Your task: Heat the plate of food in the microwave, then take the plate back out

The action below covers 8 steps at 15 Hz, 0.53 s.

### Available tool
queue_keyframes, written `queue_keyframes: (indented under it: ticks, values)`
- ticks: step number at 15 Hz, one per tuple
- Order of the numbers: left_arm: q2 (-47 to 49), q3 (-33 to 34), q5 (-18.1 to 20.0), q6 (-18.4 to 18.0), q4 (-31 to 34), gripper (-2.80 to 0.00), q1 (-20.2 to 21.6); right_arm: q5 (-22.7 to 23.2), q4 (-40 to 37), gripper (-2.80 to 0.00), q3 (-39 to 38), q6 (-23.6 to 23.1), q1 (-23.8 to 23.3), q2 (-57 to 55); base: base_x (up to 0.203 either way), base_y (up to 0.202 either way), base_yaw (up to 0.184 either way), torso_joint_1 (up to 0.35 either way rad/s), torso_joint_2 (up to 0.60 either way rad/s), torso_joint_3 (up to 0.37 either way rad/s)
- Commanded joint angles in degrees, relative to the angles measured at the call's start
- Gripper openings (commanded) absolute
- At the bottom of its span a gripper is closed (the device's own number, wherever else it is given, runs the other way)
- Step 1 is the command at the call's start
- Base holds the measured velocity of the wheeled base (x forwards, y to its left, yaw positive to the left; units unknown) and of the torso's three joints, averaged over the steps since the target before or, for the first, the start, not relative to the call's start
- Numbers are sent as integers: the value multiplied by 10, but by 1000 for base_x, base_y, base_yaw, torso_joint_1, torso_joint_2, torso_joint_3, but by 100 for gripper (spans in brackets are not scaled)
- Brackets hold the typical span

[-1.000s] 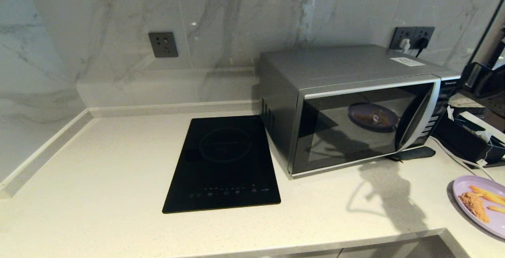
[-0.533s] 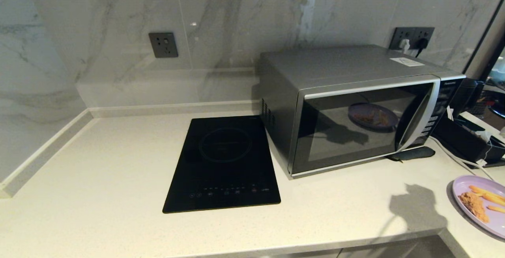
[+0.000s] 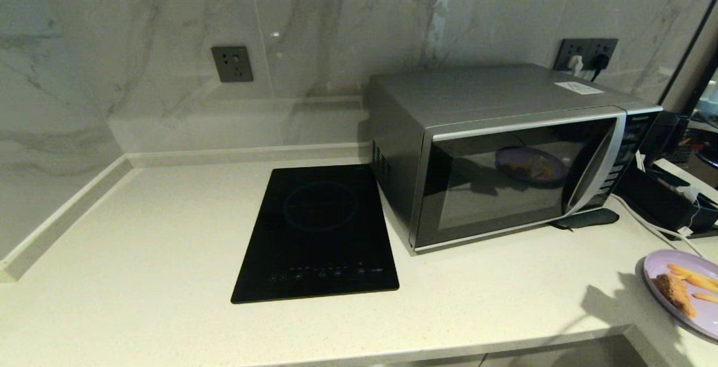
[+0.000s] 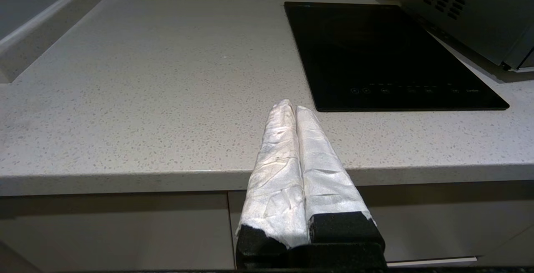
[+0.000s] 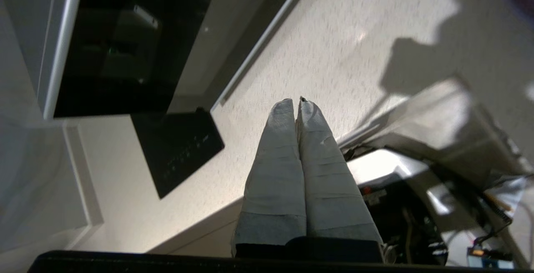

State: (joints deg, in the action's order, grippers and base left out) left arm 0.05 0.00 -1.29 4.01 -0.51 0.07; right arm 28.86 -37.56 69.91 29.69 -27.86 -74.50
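The lilac plate of food (image 3: pixel 655 266) lies at the counter's far right edge, with a fried chunk (image 3: pixel 676 291) and fries on it. The silver microwave (image 3: pixel 488 97) stands behind it with its dark door shut; the glass mirrors the plate. Neither gripper shows in the head view. My right gripper (image 5: pixel 294 101) is shut and empty, hanging over the counter's front near the microwave door (image 5: pixel 125 43). My left gripper (image 4: pixel 292 106) is shut and empty, parked low before the counter's front edge, left of the hob (image 4: pixel 384 51).
A flat black induction hob (image 3: pixel 317 232) lies left of the microwave. A black box with white cables (image 3: pixel 667 193) stands to its right, and a dark flat object (image 3: pixel 589 218) lies under its front corner. Wall sockets (image 3: pixel 231 63) sit on the marble wall.
The right arm, seen by the microwave's button panel a second ago, has left the head view. Its shadow slid across the counter toward the front right, near the plate.
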Motion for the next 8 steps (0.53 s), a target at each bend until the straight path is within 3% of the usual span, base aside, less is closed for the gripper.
queue_keyframes:
  ticks: [1, 5, 8]
  values:
    - [0, 0, 0, 0, 0, -280, 0, 14, -9, -280, -57, -3, -8, 64, 0, 0, 0, 0, 0, 0]
    - [0, 0, 0, 0, 0, -280, 0, 15, -123, -280, -95, -53, 55, 209, 0, 0, 0, 0, 0, 0]
    - [0, 0, 0, 1, 0, -280, 0, -33, -199, -280, -78, -64, 141, 343, 0, 0, 0, 0, 0, 0]
